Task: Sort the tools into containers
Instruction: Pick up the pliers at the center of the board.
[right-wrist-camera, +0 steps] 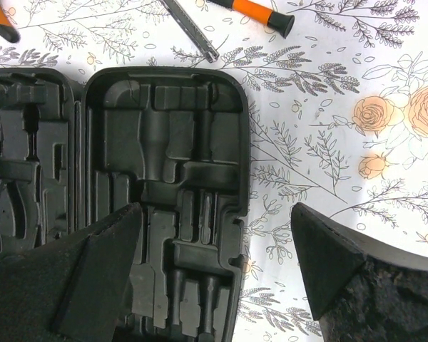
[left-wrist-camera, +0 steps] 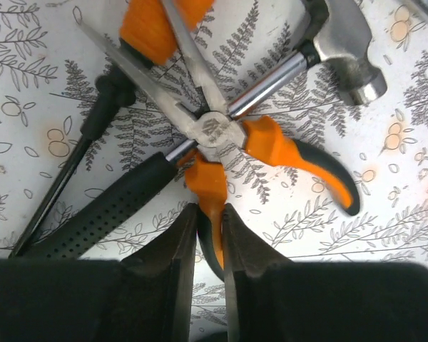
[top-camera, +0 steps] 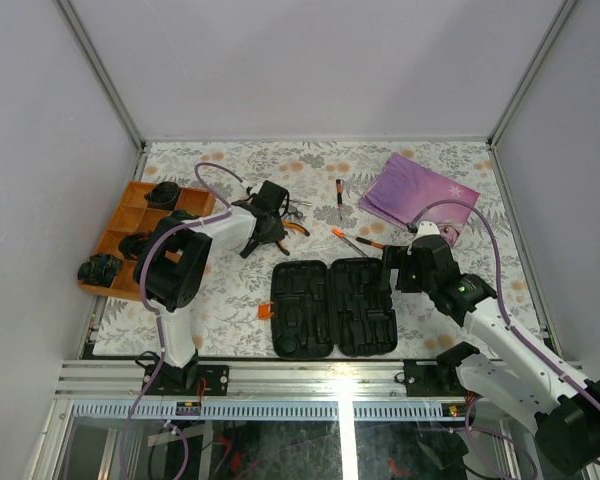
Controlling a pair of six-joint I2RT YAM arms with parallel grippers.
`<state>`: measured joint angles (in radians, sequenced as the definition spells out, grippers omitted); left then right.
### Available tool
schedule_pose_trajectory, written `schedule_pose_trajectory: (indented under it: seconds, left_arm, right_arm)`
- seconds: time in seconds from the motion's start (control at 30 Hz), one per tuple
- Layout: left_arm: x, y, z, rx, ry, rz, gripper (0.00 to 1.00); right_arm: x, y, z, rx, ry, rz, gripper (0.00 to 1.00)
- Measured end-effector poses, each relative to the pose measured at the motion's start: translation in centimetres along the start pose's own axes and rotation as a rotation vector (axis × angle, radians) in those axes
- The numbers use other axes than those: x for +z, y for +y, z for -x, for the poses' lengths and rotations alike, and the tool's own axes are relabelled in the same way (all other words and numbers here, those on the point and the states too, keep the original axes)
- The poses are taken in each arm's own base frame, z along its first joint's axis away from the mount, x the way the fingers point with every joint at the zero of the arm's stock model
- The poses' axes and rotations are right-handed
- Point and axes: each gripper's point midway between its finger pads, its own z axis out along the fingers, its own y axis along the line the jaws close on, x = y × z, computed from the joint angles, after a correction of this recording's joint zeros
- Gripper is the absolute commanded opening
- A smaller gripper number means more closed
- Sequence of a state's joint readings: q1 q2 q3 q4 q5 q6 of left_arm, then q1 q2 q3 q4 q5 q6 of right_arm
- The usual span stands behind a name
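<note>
1. While both halves of the black tool case (top-camera: 332,307) lie open and flat at the front of the bench (top-camera: 230,290), all its slots are empty.
2. One small orange latch (top-camera: 264,311) sticks out on the left side of the case.
3. One orange tray (top-camera: 130,205) sits at the left edge of the bench. Black lumps (top-camera: 163,193) sit in some of its boxes, but I cannot count them well.
4. One pair of pliers (left-wrist-camera: 212,132) and one hammer (left-wrist-camera: 342,43) lie crossed in a pile on the bench, behind the case and to its left. The pliers lie on top of the hammer's shaft. One thin dark tool (left-wrist-camera: 78,157) lies just beside them.
5. The left hand (left-wrist-camera: 210,210) is pinched tight on one orange handle of the pliers.
6. The right hand (right-wrist-camera: 216,210) is spread wide above the right half of the case and holds nothing.
7. One lone screwdriver (top-camera: 339,200) lies further back in the middle. One more screwdriver and one utility knife lie just behind the right half of the case.
8. One purple cloth (top-camera: 420,190) lies at the back right.
</note>
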<state>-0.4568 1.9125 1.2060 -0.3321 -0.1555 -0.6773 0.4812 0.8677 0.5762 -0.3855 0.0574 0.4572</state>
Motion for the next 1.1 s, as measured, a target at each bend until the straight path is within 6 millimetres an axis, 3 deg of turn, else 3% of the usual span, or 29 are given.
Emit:
schedule_pose_trajectory:
  seconds: [0.33,0.6,0.9,1.1]
  left_arm:
    - [-0.7,-0.2,0.3,0.013,-0.015,-0.004,0.00]
    - [-4.3,-1.7,2.7,0.020,-0.098,-0.083,0.00]
    - [-8.4,-2.0,3.5,0.047,-0.158,-0.165,0.00]
    - [-10.0,-2.1,4.1,0.057,-0.191,-0.190,0.00]
  right_arm:
    - [-1.6,-0.6,1.0,0.035,-0.074,-0.024,0.96]
    - [-3.8,-0.9,3.0,0.088,-0.210,-0.029,0.96]
    - [-3.5,-2.0,2.9,0.131,-0.199,-0.102,0.99]
    - [-3.9,-1.7,3.7,0.136,-0.236,-0.082,0.99]
